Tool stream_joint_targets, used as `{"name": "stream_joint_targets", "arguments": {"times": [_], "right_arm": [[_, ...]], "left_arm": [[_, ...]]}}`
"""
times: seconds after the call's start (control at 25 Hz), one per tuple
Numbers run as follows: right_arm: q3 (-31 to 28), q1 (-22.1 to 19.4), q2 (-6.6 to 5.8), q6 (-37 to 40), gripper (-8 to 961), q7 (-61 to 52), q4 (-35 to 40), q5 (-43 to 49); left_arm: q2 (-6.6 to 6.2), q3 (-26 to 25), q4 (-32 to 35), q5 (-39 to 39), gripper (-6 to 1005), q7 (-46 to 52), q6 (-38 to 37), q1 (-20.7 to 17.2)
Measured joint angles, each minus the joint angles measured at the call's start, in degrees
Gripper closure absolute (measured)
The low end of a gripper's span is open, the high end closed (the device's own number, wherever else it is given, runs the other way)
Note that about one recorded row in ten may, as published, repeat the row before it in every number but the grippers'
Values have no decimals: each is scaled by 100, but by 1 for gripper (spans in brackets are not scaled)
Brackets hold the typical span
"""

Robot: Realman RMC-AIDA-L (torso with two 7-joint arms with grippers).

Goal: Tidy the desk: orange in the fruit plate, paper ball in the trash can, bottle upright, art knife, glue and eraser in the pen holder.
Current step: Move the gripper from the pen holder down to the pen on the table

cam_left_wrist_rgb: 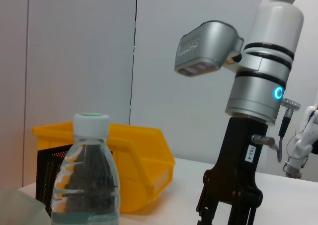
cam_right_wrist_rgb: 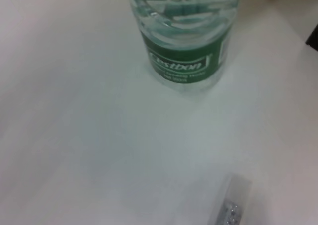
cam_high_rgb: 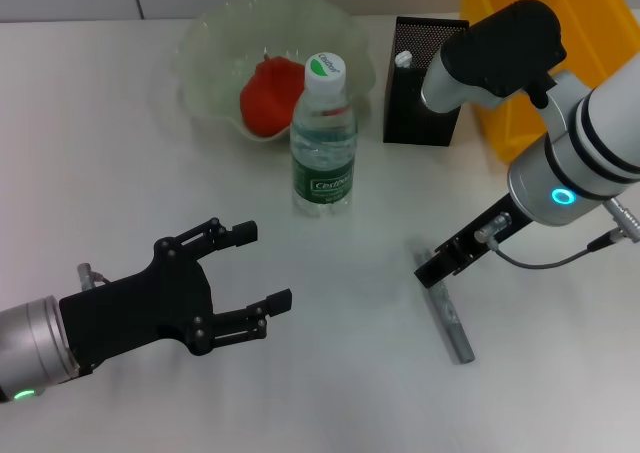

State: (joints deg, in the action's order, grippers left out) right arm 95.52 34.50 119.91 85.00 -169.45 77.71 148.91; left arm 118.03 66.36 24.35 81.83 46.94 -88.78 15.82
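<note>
The bottle (cam_high_rgb: 323, 143) stands upright mid-table; it also shows in the left wrist view (cam_left_wrist_rgb: 87, 180) and the right wrist view (cam_right_wrist_rgb: 184, 41). The orange (cam_high_rgb: 270, 95) lies in the fruit plate (cam_high_rgb: 205, 58). The grey art knife (cam_high_rgb: 452, 325) lies flat on the table at the right, and its end shows in the right wrist view (cam_right_wrist_rgb: 232, 207). My right gripper (cam_high_rgb: 433, 271) is open, low over the knife's far end, not holding it. My left gripper (cam_high_rgb: 263, 266) is open and empty, near and left of the bottle. The paper ball and eraser are out of view.
The pen holder (cam_high_rgb: 425, 93) stands right of the bottle with a white-topped item (cam_high_rgb: 403, 59) inside. The yellow trash can (cam_high_rgb: 495, 113) is behind my right arm at the back right and shows in the left wrist view (cam_left_wrist_rgb: 141, 165).
</note>
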Motion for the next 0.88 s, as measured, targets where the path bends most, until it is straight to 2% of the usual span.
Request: {"name": "stream_joint_targets", "arguments": {"times": [0.08, 0.32, 0.52, 0.76, 0.88], "right_arm": [[-10, 24, -4, -12, 155, 0, -111, -2], [6, 91, -4, -33, 361, 0, -262, -3], [-9, 95, -3, -56, 578, 0, -339, -3], [-31, 121, -7, -167, 687, 0, -458, -111], [-63, 116, -9, -219, 625, 0, -486, -158]], "left_arm": [[0, 0, 0, 0, 146, 2, 0, 0], [-2, 0, 0, 0, 147, 9, 0, 6], [-5, -1, -1, 0, 146, 7, 2, 9], [-9, 0, -1, 0, 148, 1, 0, 10], [-9, 0, -1, 0, 148, 0, 1, 22]]}}
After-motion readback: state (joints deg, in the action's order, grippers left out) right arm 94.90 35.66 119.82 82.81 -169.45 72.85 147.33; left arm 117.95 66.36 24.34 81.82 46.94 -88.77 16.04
